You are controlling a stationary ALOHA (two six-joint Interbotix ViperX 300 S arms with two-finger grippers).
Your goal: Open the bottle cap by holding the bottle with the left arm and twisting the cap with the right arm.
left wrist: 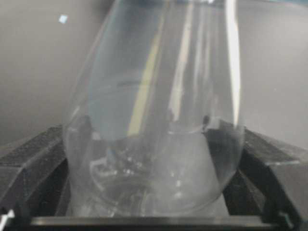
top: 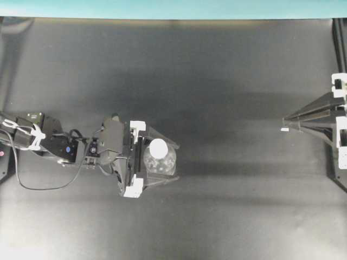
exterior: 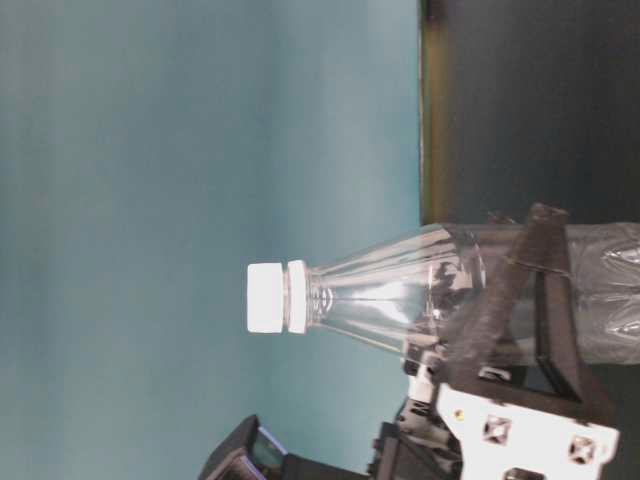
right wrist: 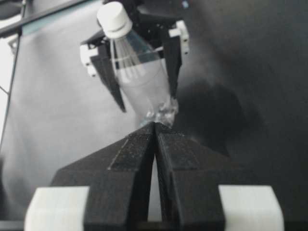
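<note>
A clear plastic bottle (top: 160, 158) stands upright on the dark desk (top: 227, 81), left of centre in the overhead view, its white bottle cap (top: 158, 147) screwed on. The left hand (top: 162, 161) is spread wide around the bottle's body, one finger on either side; in the left wrist view the black fingers (left wrist: 33, 159) sit low at both edges of the frame with the rounded bottle (left wrist: 154, 125) filling the space between them, though whether they press the plastic cannot be told. The left arm (top: 65, 143), trailing a loose black cable (top: 38, 187), reaches in from the left edge. In the table-level view, which is turned on its side, the cap (exterior: 267, 297) points toward the teal wall (exterior: 150, 150). Well apart, at the right edge of the overhead frame, the right hand (top: 286, 120) has its long triangular fingers drawn together to a point aimed at the bottle. The right wrist view shows those fingers (right wrist: 130, 154) meeting at the tips, gripping nothing, with the bottle (right wrist: 139, 77) and cap (right wrist: 114, 19) beyond, at the upper middle.
</note>
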